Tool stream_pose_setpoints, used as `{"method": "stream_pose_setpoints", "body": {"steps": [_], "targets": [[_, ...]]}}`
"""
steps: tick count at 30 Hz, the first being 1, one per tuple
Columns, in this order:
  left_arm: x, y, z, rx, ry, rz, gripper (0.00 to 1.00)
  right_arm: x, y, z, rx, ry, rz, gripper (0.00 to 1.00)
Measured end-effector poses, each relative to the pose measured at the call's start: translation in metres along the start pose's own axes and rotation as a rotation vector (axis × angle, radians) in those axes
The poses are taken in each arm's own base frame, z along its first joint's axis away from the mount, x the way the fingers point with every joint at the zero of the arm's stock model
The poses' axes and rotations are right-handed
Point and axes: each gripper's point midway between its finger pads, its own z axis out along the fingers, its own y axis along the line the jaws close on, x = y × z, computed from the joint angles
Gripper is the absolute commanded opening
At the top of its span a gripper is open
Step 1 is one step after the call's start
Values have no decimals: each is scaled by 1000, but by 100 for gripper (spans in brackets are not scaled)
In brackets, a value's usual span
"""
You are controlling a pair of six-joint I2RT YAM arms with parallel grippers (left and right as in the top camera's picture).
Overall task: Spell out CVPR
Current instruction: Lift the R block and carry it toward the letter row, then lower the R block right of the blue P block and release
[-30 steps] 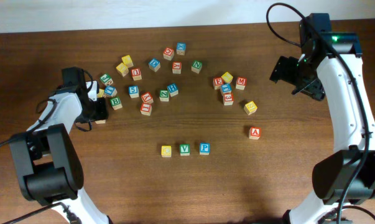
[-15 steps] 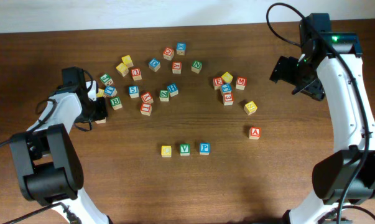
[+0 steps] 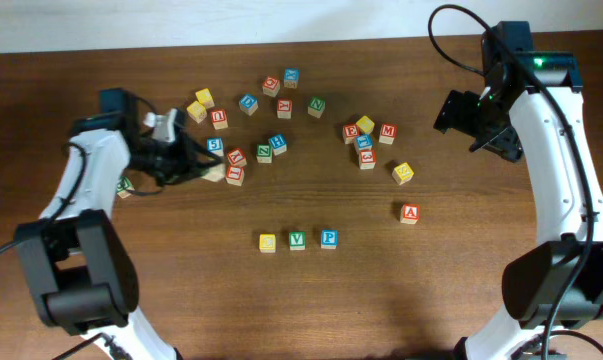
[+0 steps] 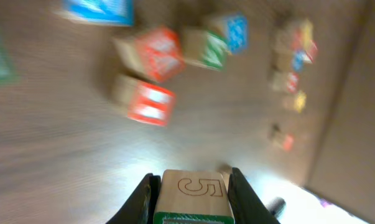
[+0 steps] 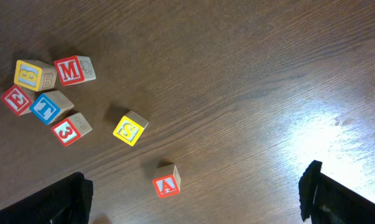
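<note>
the left hand (image 4: 191,180) pinches a wooden block (image 4: 194,194) with a 5 carved on its bare face, close to the scattered blocks. on the table (image 3: 431,290) a yellow c (image 3: 268,242), green v (image 3: 297,240) and blue p (image 3: 328,238) stand in a row. the right hand (image 5: 193,198) is spread wide above the red a (image 5: 166,185) and yellow s (image 5: 128,130).

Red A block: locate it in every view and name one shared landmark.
Overhead: red A block, alone, right of centre.
Left wrist: cannot tell; the background is blurred.
Right wrist: bottom centre.
Shared landmark: yellow block, just up-left of it in overhead and right wrist.
</note>
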Motion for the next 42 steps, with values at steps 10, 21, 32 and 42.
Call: {"method": "stream_pose_setpoints", "body": {"steps": [10,21,32,42], "targets": [[112,-128,129,-138,238,250,11,0,0,0,1,0,0,98],[177,-170,185,-484,-83,409,18,0,0,0,0,0,0,98],[172,-157,203,-563,-194,349,19,0,0,0,1,0,0,98],[181,-137,215,-612,-134,338,32,0,0,0,1,0,1,98]]}}
